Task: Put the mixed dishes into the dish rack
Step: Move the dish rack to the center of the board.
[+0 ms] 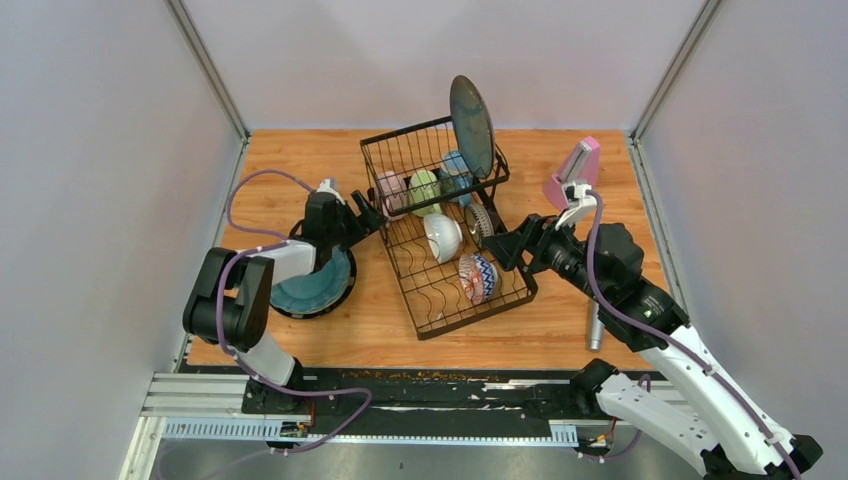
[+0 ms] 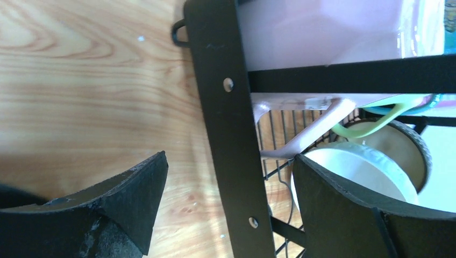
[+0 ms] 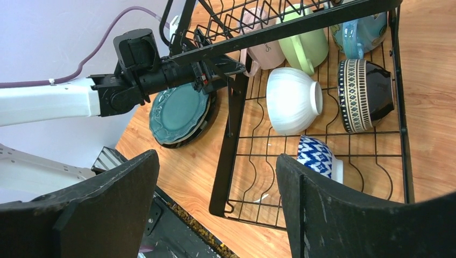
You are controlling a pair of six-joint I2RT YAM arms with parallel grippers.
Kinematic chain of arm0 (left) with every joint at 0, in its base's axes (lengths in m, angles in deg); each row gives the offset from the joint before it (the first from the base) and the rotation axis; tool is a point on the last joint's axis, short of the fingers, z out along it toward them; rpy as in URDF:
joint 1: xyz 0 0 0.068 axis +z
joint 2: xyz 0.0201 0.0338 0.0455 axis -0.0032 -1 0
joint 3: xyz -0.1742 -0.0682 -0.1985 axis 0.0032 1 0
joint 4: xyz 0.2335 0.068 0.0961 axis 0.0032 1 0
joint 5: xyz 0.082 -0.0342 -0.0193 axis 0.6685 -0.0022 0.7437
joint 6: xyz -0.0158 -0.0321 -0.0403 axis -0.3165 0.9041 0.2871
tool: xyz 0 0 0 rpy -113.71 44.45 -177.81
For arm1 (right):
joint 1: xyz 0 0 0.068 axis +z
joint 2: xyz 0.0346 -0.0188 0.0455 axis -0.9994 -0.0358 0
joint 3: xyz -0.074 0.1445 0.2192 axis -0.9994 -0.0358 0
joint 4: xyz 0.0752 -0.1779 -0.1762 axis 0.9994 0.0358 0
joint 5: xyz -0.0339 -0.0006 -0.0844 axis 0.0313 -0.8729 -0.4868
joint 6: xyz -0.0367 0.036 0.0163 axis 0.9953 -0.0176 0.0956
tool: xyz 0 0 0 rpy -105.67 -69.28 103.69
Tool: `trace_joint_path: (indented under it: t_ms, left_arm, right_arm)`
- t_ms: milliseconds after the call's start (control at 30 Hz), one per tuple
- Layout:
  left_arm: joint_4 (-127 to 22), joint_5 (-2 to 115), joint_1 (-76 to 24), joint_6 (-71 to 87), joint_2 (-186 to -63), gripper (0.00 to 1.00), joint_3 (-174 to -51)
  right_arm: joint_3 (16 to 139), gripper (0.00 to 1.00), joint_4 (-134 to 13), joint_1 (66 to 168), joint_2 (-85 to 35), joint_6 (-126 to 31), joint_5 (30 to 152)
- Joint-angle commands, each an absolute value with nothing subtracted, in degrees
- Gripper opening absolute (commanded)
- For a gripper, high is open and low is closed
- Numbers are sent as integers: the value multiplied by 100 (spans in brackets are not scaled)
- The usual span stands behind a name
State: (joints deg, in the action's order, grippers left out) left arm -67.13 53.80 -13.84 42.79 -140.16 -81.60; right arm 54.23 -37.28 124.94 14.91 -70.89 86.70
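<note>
The black wire dish rack [image 1: 475, 316] stands mid-table. Its tall basket holds a pink mug [image 3: 263, 51], a pale-green mug [image 3: 304, 45] and a blue mug [image 3: 360, 32]. A dark speckled plate [image 1: 470, 125] stands on the basket's top. A white bowl [image 1: 443, 237], a dark patterned bowl [image 3: 365, 94] and a blue-red patterned bowl [image 1: 478, 277] lie in the low tray. My left gripper [image 1: 372, 213] is open, its fingers [image 2: 107, 215] straddling the rack's frame bar [image 2: 226, 107]. My right gripper [image 1: 497, 245] is open and empty above the rack's right side.
A stack of teal and dark plates [image 1: 315, 285] lies on the table under my left arm, left of the rack. A pink metronome [image 1: 575, 172] stands at the back right. A silver-grey microphone [image 1: 594, 330] lies near the right front edge. Grey walls enclose three sides.
</note>
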Motion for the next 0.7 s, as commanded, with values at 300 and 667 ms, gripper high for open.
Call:
trace_joint_path:
  t_ms: [300,667]
  left_arm:
    - [-8701,3498,-1608,4728,-15038,85,-8714]
    - [-8066,3170,-1745,4473,-15654,84,-9915]
  right_arm:
    - [5410,81,-3813,12486,1211,-7147,8656]
    - [5403,81,-3816,12486,1101,-7174,8622]
